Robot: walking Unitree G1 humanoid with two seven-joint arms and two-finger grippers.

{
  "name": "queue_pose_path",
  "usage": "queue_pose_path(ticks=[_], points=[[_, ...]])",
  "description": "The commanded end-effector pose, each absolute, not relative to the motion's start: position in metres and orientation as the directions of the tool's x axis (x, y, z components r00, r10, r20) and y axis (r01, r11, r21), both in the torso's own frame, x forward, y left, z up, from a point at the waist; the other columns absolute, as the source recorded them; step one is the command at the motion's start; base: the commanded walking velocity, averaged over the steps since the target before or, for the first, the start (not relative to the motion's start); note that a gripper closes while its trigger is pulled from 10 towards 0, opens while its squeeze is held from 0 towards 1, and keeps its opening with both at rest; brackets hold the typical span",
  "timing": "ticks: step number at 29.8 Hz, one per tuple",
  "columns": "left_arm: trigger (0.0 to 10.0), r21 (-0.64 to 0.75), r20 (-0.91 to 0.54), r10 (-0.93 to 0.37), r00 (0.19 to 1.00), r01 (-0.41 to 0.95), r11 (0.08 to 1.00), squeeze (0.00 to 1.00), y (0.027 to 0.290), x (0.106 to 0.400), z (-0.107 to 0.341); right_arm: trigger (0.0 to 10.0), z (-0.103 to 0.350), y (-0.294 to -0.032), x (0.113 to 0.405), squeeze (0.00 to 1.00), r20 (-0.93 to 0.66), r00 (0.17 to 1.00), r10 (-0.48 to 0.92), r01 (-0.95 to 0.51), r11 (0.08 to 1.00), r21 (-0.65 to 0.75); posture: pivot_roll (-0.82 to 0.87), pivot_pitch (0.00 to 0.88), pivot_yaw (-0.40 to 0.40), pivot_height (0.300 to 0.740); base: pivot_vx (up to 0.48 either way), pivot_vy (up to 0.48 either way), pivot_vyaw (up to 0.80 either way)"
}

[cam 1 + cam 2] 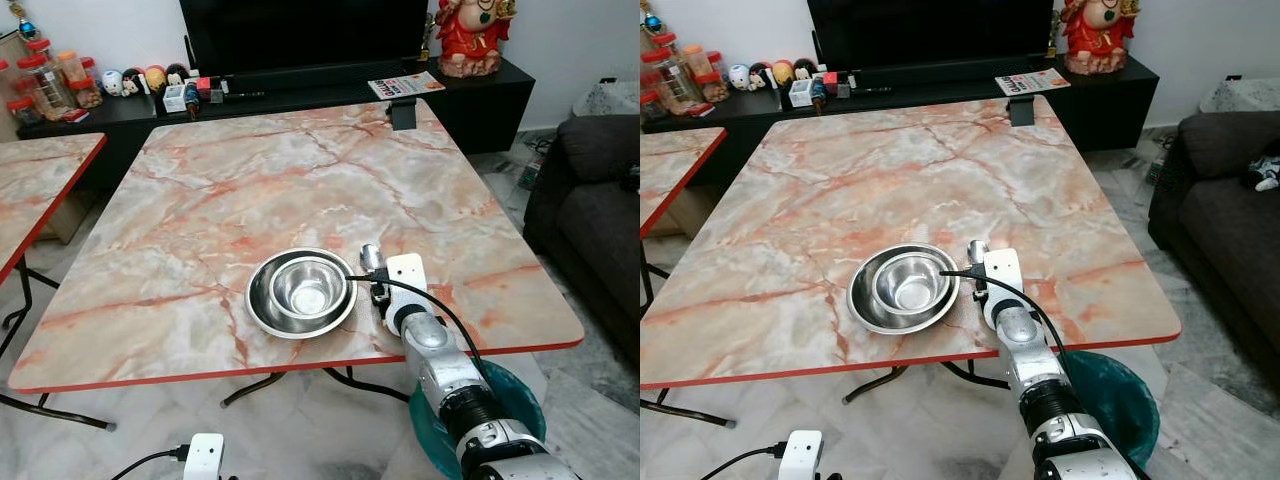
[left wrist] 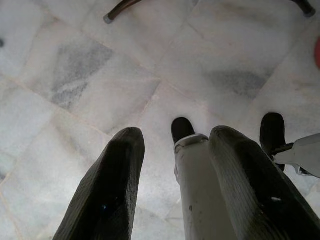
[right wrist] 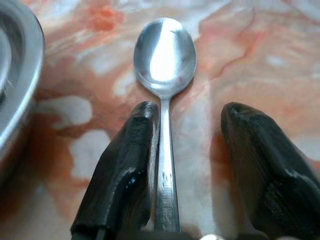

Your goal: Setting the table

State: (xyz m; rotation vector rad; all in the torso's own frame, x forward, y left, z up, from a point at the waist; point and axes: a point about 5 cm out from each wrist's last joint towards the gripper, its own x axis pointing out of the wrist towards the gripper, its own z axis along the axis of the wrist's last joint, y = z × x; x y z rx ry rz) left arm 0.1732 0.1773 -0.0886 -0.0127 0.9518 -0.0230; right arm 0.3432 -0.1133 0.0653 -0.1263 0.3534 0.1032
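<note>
Marble table is bearing 2 nested steel bowls near its front edge; just beside them the right gripper, fingers parted, is straddling the spoon, seemingly laying it as cutlery. Left gripper is hanging open over the floor.

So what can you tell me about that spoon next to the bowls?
The spoon is shiny silver metal with an oval bowl facing up and a slim straight handle. It lies flat on the marble-patterned table, just right of the stacked steel bowls and not touching them. The right tool is open around the handle: one black finger sits against the handle, the other stands clear of it. The handle's end is hidden under the tool.
</note>
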Motion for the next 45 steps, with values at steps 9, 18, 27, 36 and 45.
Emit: queue_pose_path(ticks=[9,18,27,36,45], points=[[10.0,-0.009,-0.821,-0.018,0.571,0.018,1.0,0.0,0.182,0.175,-0.088,10.0,0.101,-0.099,0.354,0.0,-0.133,0.983,0.129,-0.135,0.99,-0.031,-0.12,0.0,0.098,0.74,0.0,0.0,0.0],[10.0,-0.016,-0.807,-0.017,0.591,0.006,1.0,0.0,0.181,0.179,-0.086,10.0,0.149,-0.092,0.351,0.0,0.228,0.959,0.166,-0.157,0.986,-0.057,-0.13,0.0,0.099,0.74,0.0,0.0,0.0],[10.0,-0.013,-0.816,-0.006,0.578,-0.008,1.0,0.0,0.184,0.175,-0.087,10.0,0.165,-0.088,0.345,0.0,0.362,0.917,0.167,-0.158,0.986,-0.055,-0.12,0.0,0.101,0.74,0.0,0.179,0.0],[10.0,-0.004,-0.819,0.01,0.574,-0.024,1.0,0.0,0.188,0.172,-0.088,10.0,0.164,-0.088,0.343,0.0,0.377,0.912,0.161,-0.152,0.987,-0.055,-0.11,0.0,0.1,0.74,0.0,0.45,0.0],[10.0,0.005,-0.818,0.019,0.575,-0.027,1.0,0.0,0.192,0.171,-0.088,10.0,0.166,-0.088,0.344,0.0,0.391,0.905,0.169,-0.162,0.985,-0.051,-0.11,0.0,0.102,0.74,0.0,0.356,0.0]])
